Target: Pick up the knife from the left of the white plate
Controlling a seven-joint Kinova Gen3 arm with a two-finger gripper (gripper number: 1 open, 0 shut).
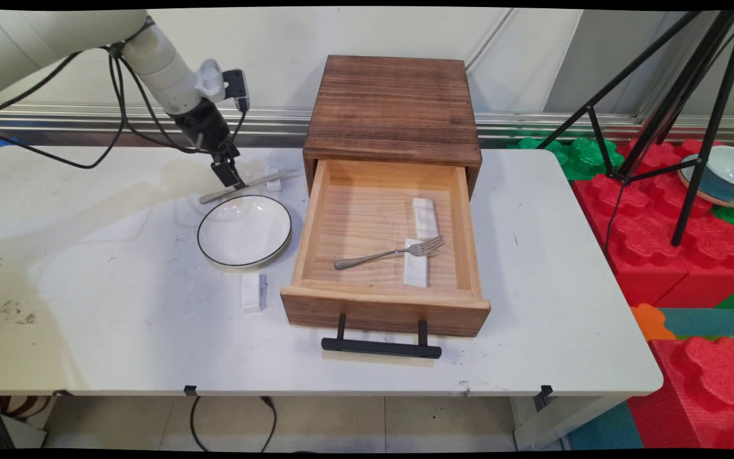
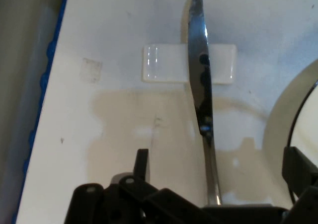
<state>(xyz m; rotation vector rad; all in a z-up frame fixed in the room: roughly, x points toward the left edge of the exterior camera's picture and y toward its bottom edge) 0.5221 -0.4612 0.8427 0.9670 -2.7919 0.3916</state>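
Pincer point(image 1: 233, 180) is down at the desk's point(image 1: 118, 319) back left, over the knife's point(image 1: 247, 185) handle end. Hand view: fingers point(image 2: 141, 167) spread apart, one on each side of the knife point(image 2: 201, 85), not closed on it. They don't touch it.

Knife lies flat behind the plate point(image 1: 244, 230), blade propped on a small white rest point(image 1: 273, 185), tip pointing toward the drawer point(image 1: 385, 236).

Progress, my read: fork point(image 1: 392, 252) already sits in the open drawer, tines on a white rest point(image 1: 417, 262), with a second rest point(image 1: 424, 215) just behind it unoccupied. The knife is not picked up yet; grasp and lift are still to do.

Around: the plate is just in front of the knife, near the pincer's right finger; another rest point(image 1: 253, 292) sits in front of the plate. The drawer's left wall stands just right of the knife tip, so that and the plate rim are the tight spots. Tripod point(image 1: 679, 115), red blocks point(image 1: 660, 242) and bowl point(image 1: 720, 175) are well off to the right.
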